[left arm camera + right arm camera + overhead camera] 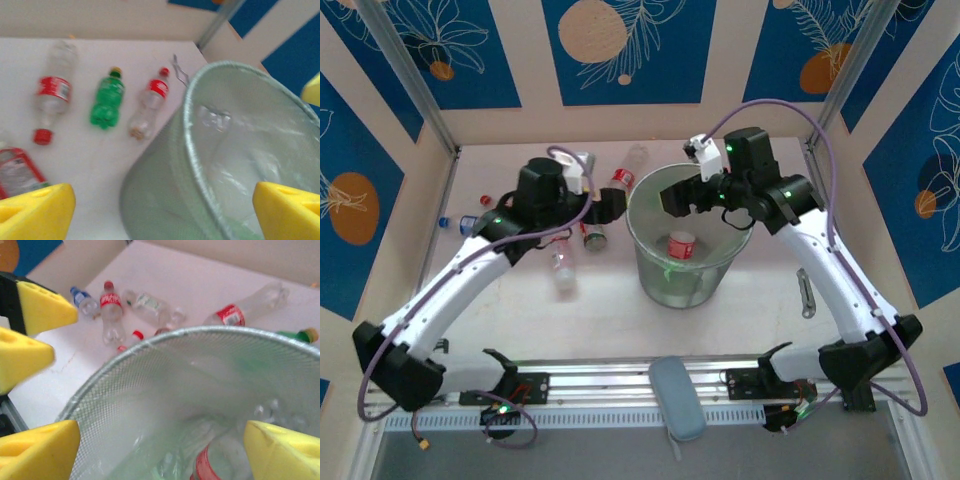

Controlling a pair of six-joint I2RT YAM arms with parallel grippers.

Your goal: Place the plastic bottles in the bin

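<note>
Gaping wide and empty, the right pincer [678, 196] and left pincer [610, 206] hang at the bin [660, 272].

On the desk [620, 330] the bin stands near the middle, with a red-labelled bottle [681, 244] lying at its bottom. The right pincer is over the bin's mouth by the far rim, jaws spread far apart, with that bottle below it. The left pincer, spread as far and gripping nothing, sits just beside the bin's left rim. Loose bottles [563, 268] lie toward the desk's far left corner, and a green bottle [107, 100] with a yellow cap behind the bin.
</note>
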